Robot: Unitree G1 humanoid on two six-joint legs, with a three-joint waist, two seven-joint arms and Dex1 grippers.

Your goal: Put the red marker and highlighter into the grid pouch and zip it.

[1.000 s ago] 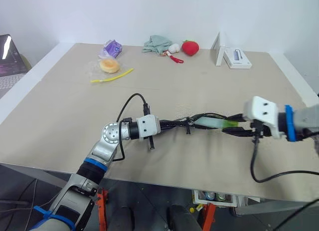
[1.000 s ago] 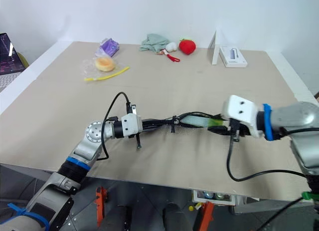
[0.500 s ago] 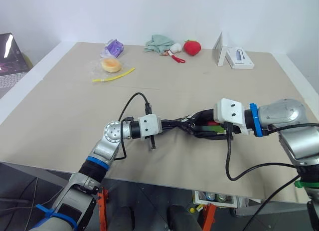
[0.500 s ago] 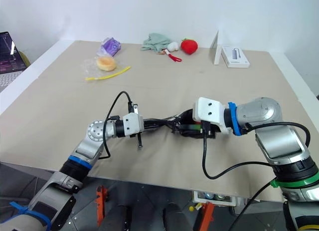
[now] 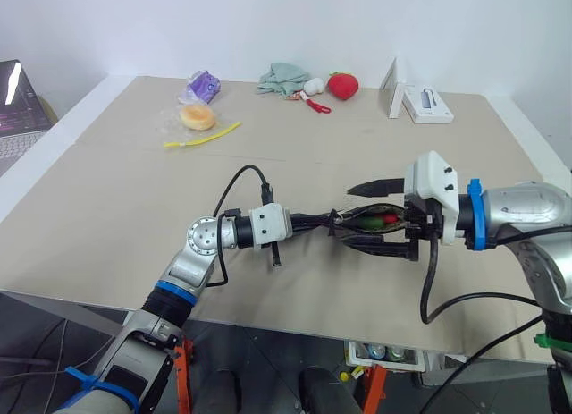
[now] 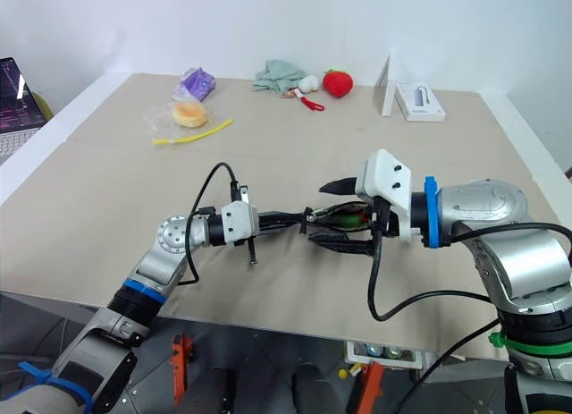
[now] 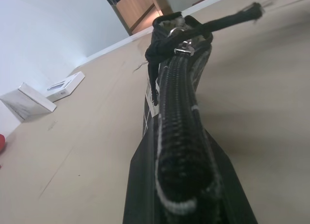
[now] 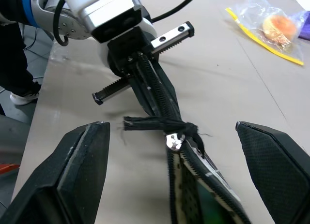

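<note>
- Right now our left gripper (image 5: 308, 223) is clamped tight on the zipped end of the grid pouch (image 5: 357, 224), holding it off the table (image 5: 134, 190).
- Our right gripper (image 5: 365, 219) is spread wide, one finger above the pouch's open mouth and one below, neither visibly touching the fabric.
- Between those spread fingers we see the highlighter (image 5: 369, 223) and the red marker (image 5: 388, 219) lying inside the pouch, green and red peeking through the gap.
- Just ahead of our left fingers, the zipper pull cord (image 7: 227, 17) sticks out from the slider, partway along the track.
- On the pouch side we spot a small white label (image 7: 148, 93), its writing too small to read.
</note>
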